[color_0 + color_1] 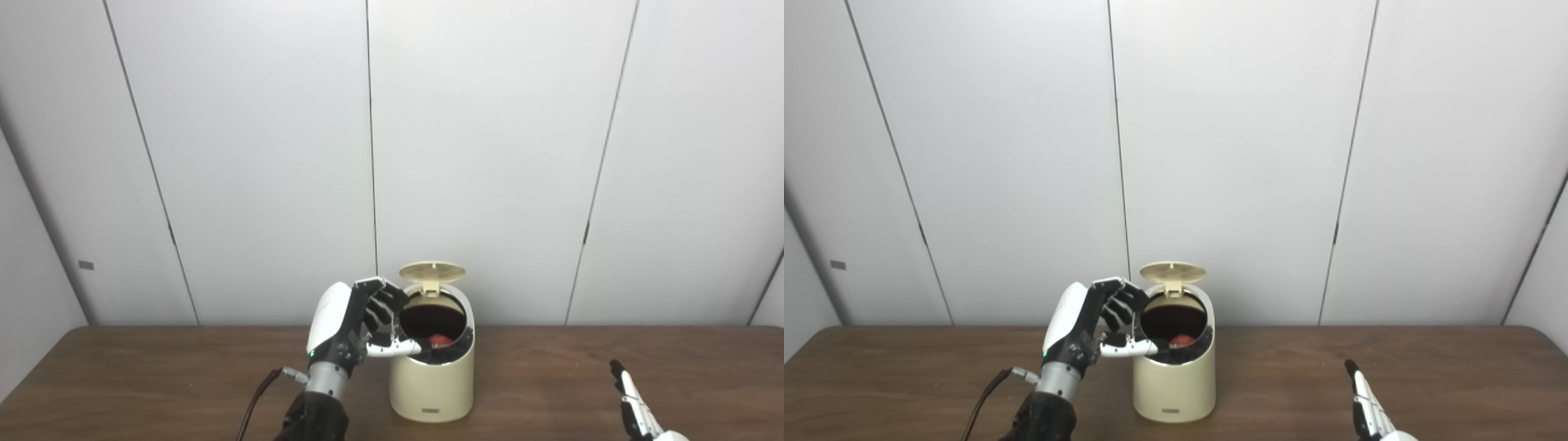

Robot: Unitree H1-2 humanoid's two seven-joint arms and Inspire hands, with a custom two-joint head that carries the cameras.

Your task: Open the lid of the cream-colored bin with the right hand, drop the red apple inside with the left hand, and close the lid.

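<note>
Tabletop (153, 373) is wide and brown, with the bin (432, 380) standing near its middle, lid (432, 271) tipped up at the back. Left hand (355, 324) hovers at the rim, fingers spread, holding nothing. Apple (439, 340) sits down inside the bin. Right hand (637, 410) waits low, well apart; only its straight fingers show, gripping nothing. Best now, I'd say: lift the left hand clear first, then bring the right over and press the lid down from behind.

We've got a cream-colored bin (432, 383) with a matching ribbed cream lid (432, 271), dark inside, and a red apple (439, 340) showing in there. Left hand (358, 324) is white shell over black fingers, table (153, 380) is dark brown woodgrain, wall (490, 153) plain pale grey.
</note>
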